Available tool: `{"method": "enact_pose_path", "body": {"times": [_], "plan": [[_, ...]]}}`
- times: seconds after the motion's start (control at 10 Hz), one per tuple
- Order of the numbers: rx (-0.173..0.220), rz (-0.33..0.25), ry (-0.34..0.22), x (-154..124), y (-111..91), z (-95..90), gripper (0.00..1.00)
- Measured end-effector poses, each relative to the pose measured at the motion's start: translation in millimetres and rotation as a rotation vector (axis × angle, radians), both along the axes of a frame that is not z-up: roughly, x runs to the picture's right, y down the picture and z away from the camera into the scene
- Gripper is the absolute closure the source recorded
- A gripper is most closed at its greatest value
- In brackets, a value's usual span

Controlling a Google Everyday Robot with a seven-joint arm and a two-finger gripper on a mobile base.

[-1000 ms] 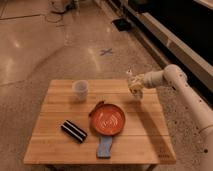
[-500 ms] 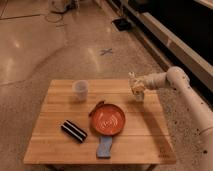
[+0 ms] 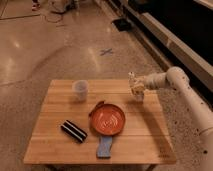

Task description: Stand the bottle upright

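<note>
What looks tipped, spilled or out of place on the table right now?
Nothing stands out. The gripper is shut on the bottle, held about upright near the table edge at far right. The cup stands upright, the orange plate lies flat, and no spill shows.

Gripper [image 3: 140,87], clamping bottle [image 3: 133,83], stayed at about the same height, above table [image 3: 60,137] top at far-right corner.

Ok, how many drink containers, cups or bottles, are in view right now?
2. The cup stands at the back left of the table. The bottle is at the back right edge, upright, with the gripper shut around it. None seems hidden.
</note>
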State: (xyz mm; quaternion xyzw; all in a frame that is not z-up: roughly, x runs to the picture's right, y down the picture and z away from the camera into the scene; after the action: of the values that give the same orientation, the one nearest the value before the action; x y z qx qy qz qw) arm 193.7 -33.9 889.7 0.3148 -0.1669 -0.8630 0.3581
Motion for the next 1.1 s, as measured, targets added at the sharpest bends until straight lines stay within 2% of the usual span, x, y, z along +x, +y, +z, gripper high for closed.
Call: {"method": "enact_pose_path", "body": {"times": [0.2, 0.4, 0.6, 0.7, 0.9, 1.1], "plan": [[0.013, 0.053, -0.02, 2.8, -4.2, -2.1, 1.0], [0.068, 0.223, -0.034, 26.6, -21.8, -3.7, 1.0], [0.105, 0.337, -0.044, 44.6, -24.7, -4.4, 1.0], [0.127, 0.383, -0.054, 50.2, -19.0, -4.8, 1.0], [0.145, 0.416, -0.068, 49.4, -5.2, -2.9, 1.0], [0.184, 0.434, -0.066, 48.0, 9.3, -1.4, 1.0]]}}
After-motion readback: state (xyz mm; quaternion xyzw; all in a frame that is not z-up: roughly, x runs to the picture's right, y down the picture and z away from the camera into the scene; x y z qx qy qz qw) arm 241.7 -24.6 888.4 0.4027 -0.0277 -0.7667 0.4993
